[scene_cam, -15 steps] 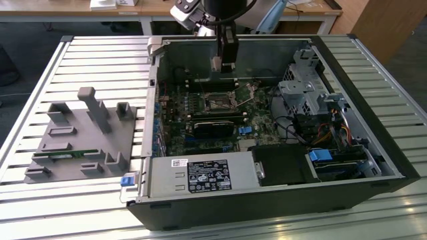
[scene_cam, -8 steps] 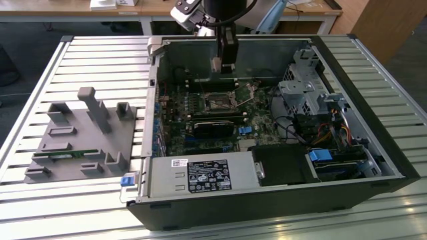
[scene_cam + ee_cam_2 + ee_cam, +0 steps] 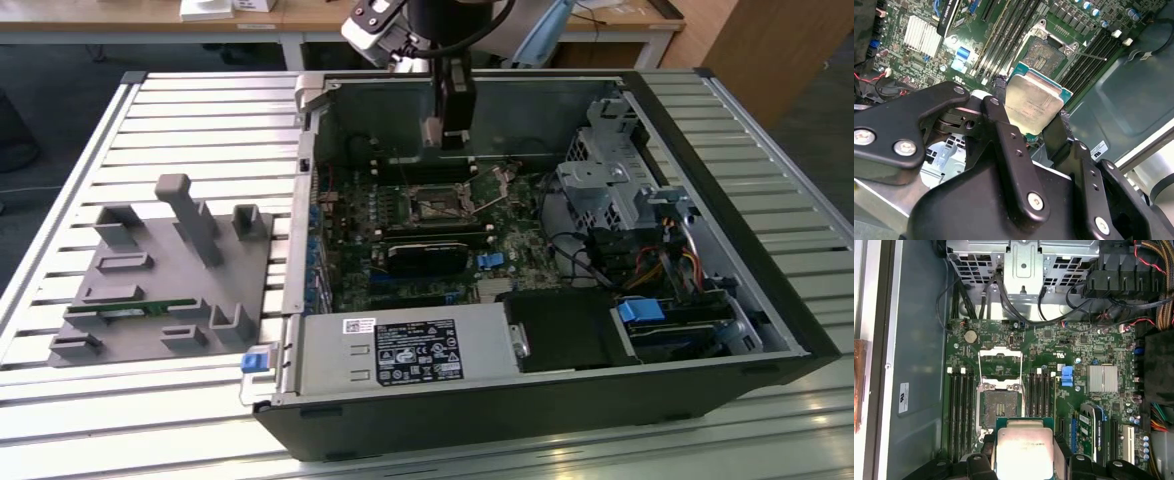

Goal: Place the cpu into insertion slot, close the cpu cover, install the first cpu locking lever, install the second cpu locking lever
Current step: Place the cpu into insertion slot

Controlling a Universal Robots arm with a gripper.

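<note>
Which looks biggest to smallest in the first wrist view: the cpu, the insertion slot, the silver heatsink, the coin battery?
1. cpu, though it is nearest the camera, which makes its lead unsure
2. insertion slot
3. silver heatsink
4. coin battery

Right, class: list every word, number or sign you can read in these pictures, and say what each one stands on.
black card, in the second wrist view: "QUADRO".
green board, in the first wrist view: a UL-type mark.
cpu top, in the second wrist view: faint print, too blurred to read.
power supply label, in the exterior view: print too small to read.
white sticker on the case wall, in the first wrist view: too small to read.
</note>
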